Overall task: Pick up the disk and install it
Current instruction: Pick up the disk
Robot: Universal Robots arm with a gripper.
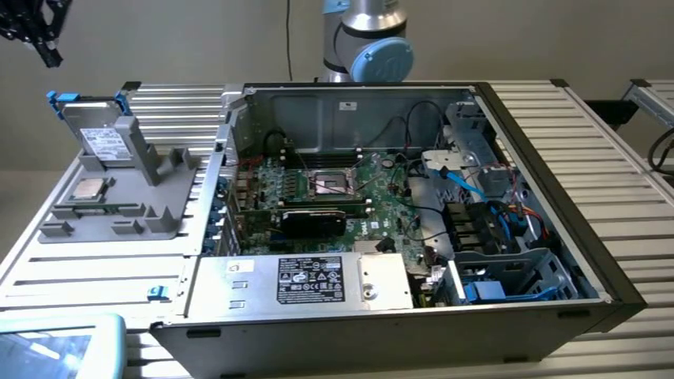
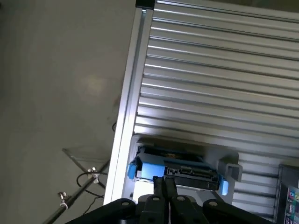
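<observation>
We are looking at the tool (image 1: pixel 44 49) hanging high at the exterior view's far left. Its fingers (image 2: pixel 159 187) are pressed together on nothing, apart from the disk (image 1: pixel 97 130) below. The disk is standing upright on its edge in a grey holder (image 1: pixel 158 201) on the ribbed worktop (image 1: pixel 95 268). A grey post of the holder is rising just to the right of the disk's label. A small square chip (image 1: pixel 88 188) is lying in the holder, nearer to us. At the exterior view's right the open computer case (image 1: pixel 316 110) is sitting beside the holder, with a silver box (image 1: pixel 364 280) at its near side.
</observation>
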